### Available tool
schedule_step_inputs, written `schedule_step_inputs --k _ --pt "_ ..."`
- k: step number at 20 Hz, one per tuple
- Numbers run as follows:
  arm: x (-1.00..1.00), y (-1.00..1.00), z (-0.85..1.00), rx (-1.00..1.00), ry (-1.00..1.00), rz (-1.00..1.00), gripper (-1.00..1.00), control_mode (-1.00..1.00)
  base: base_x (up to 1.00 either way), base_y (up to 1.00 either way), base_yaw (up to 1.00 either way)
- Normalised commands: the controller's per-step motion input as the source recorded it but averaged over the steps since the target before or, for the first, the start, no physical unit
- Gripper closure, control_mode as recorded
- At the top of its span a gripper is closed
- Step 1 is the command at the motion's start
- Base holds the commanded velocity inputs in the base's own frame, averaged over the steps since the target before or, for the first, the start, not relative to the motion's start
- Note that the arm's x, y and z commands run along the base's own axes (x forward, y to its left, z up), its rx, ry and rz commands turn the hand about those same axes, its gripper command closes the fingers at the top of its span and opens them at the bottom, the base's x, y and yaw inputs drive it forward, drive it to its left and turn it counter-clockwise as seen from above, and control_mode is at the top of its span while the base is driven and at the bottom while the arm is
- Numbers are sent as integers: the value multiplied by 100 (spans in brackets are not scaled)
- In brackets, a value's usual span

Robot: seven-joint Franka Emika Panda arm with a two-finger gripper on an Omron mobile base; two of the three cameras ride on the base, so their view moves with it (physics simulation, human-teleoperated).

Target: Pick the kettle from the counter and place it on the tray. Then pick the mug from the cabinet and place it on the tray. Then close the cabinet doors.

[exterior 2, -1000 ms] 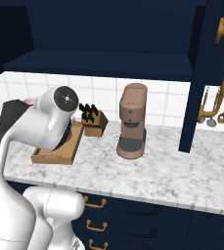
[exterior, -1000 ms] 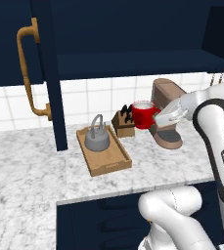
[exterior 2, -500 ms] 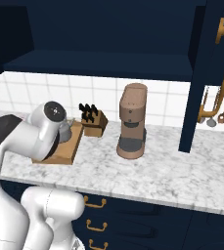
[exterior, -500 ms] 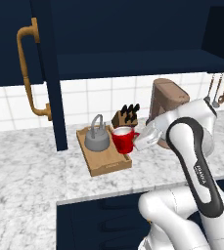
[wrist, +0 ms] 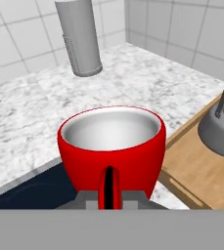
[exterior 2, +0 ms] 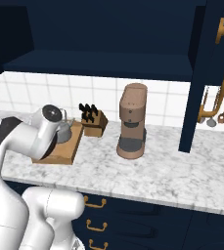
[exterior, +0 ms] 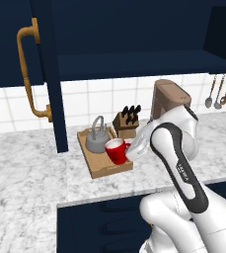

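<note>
1. Over the near right corner of the tray (exterior: 100, 169) hangs the red mug (exterior: 116, 150), held up by the gripper (exterior: 132, 149).
2. From the hand view, the gripper (wrist: 108, 196) is squeezed tight on the handle of the mug (wrist: 111, 146), and the mug is tilted with its white inside showing.
3. I cannot tell if the mug's bottom touches the tray yet.
4. On the far part of the tray sits the grey kettle (exterior: 96, 139), upright, with its loop handle sticking up.
5. From the hand view, the kettle (wrist: 220, 128) is near the mug but not touching it, and the wooden tray (wrist: 206, 176) lies under it.
6. On the marble counter (exterior: 25, 178) rests the tray, a little way back from the front edge.
7. Just behind the tray stands a small knife block (exterior: 126, 121), and a brown coffee machine (exterior 2: 132, 120) stands to the right of that.
8. Up above, the cabinet (exterior: 134, 54) is open, and one cabinet door (exterior: 49, 74) with a brass handle (exterior: 29, 74) swings out on the left.
9. From the right base view, the other door (exterior 2: 206, 73) swings out on the right, and the white arm (exterior 2: 30, 136) covers part of the tray (exterior 2: 64, 146).
</note>
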Motion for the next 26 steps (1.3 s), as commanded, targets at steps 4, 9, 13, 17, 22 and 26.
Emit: schedule_step_inputs --k 4,9,13,17,22,26 --pt "45 0 -26 0 -1 0 100 -100 0 0 0" --pt "55 -3 -24 0 4 0 100 -100 0 0 0" --pt "59 -4 -27 0 8 0 100 -100 0 0 0" --pt "46 0 -36 0 4 0 100 -100 0 0 0" --pt "30 0 -34 0 1 0 100 -100 0 0 0" --pt "32 0 -26 0 0 0 100 -100 0 0 0"
